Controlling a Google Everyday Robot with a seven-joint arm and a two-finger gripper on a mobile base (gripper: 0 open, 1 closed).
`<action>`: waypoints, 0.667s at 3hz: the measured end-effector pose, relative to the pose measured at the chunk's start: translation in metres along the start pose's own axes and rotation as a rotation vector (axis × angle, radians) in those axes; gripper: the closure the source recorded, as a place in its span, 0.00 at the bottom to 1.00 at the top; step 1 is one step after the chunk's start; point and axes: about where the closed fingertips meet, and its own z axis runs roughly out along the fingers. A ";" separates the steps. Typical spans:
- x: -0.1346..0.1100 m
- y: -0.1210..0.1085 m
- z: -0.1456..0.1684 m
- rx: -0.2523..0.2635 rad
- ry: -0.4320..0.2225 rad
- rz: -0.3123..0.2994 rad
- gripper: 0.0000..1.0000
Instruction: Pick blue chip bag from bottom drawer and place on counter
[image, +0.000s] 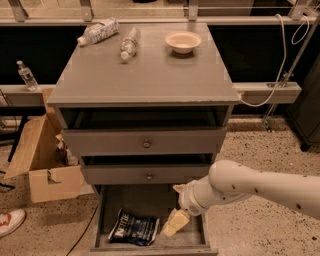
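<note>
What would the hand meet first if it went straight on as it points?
Likely the bottom drawer's floor, just right of the blue chip bag. The hand points down and slightly left; depth is unclear, so it might clip the bag's edge.

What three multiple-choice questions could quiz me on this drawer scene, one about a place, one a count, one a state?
1. Where is the gripper?
A. resting on the counter
B. left of the blue chip bag
C. over the bottom drawer, right of the bag

2. How many clear bottles lie on the counter?
A. two
B. one
C. four

3. The bottom drawer is:
A. shut
B. pulled open
C. lifted onto the counter

Answers: 1 C, it hangs beside the bag's right edge. 2 A, both lie near the counter's back left. 3 B, its floor and the bag inside show.
</note>
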 end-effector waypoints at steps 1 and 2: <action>0.046 -0.021 0.083 -0.008 -0.037 0.065 0.00; 0.046 -0.021 0.083 -0.008 -0.037 0.065 0.00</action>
